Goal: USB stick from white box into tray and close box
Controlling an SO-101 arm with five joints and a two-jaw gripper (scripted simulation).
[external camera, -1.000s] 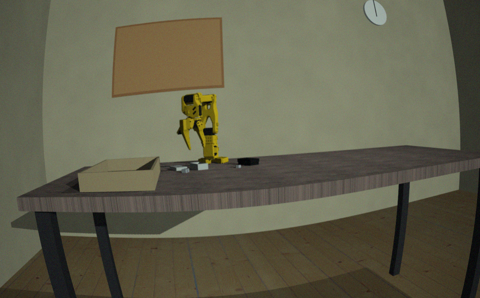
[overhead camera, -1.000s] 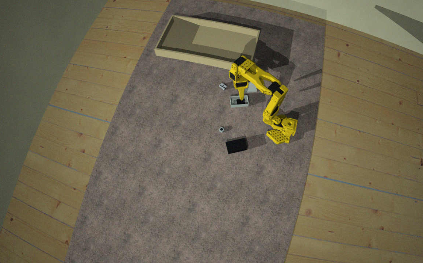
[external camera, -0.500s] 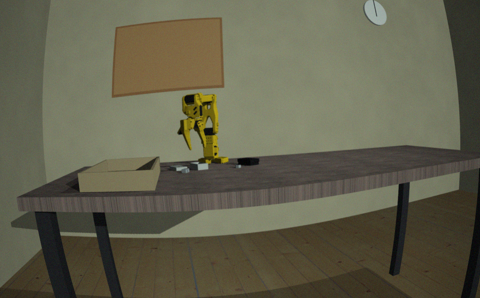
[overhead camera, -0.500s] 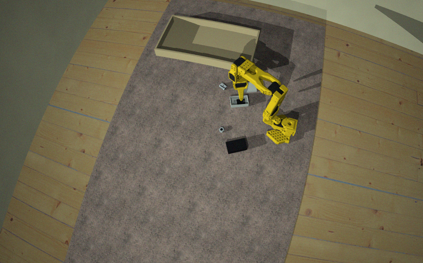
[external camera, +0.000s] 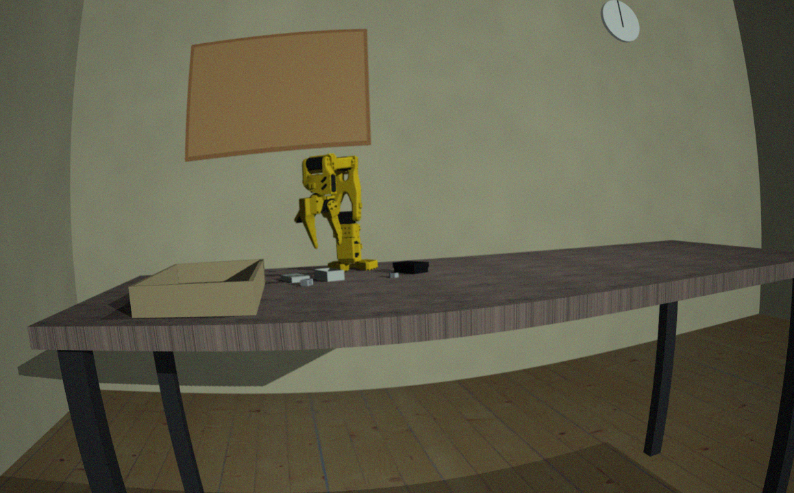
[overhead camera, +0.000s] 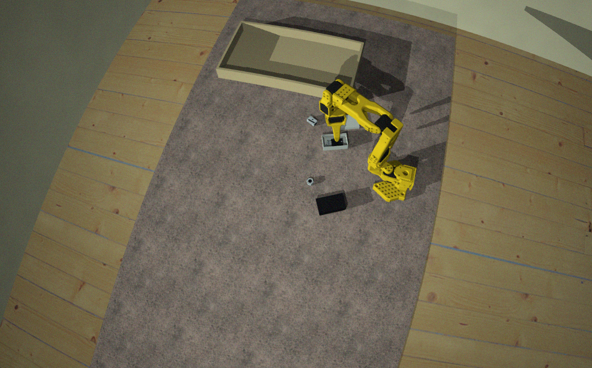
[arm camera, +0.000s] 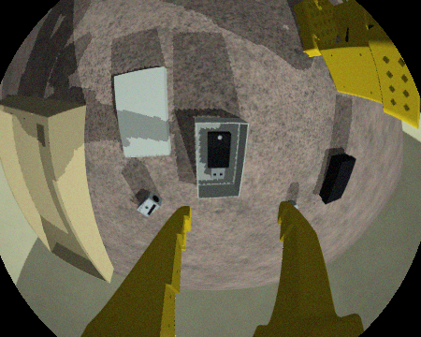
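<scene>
The white box stands open side up on the table. The USB stick lies inside it, black body with a metal plug. Its white lid lies on the table beside the box, partly hidden by the arm in the top view. The tray, a large beige open box, is at the table's end; the top view shows nothing in its visible part. My gripper is open and empty, pointing down above the white box.
A small grey sharpener-like block lies off the lid's end, on the side away from my base. A small metal nut and a black box stand on the white box's other side.
</scene>
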